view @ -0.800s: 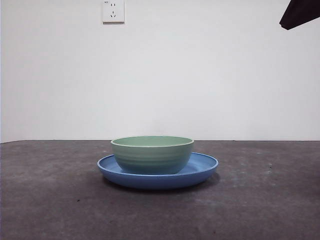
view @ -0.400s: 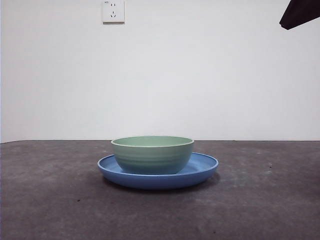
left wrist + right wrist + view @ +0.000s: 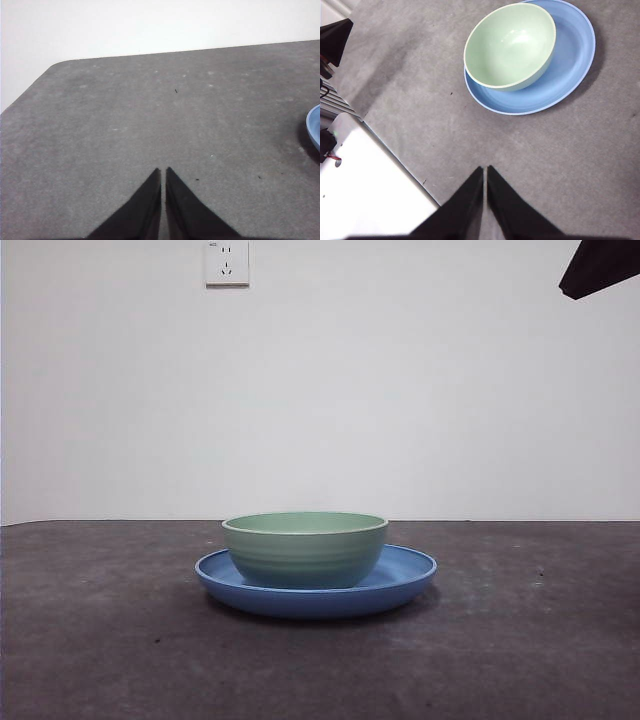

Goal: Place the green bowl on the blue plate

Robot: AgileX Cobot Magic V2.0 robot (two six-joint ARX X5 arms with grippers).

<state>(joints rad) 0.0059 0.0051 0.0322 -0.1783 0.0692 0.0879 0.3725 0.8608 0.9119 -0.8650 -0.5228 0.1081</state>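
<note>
Two arms share a grey table (image 3: 90,640) that fills the lower part of the front view, with a white wall behind it and a wall socket (image 3: 226,262) at the upper left of the frame. Next in size is the blue plate (image 3: 410,575), lying flat just below the middle of that frame, and on it stands the green bowl (image 3: 304,548), upright and resting inside the plate's rim, set toward one side of the plate rather than dead centre, as the right wrist view shows at its upper middle, where the bowl (image 3: 510,45) overlaps the plate (image 3: 570,60). The right gripper (image 3: 485,172) hangs above bare table, well apart from both dishes, its jaws pressed together and grasping nothing. The left gripper (image 3: 163,173) is likewise clenched on nothing, over bare table, with only a sliver of the plate (image 3: 315,127) at the right edge of its frame. A single black tip (image 3: 598,268) shows at the upper right corner of the front view; it belongs to the right arm. Judging from how things lie, the placing looks done and the step in hand is the retreat; the next move seems to call for no more than keeping both arms clear of the dishes.
</note>
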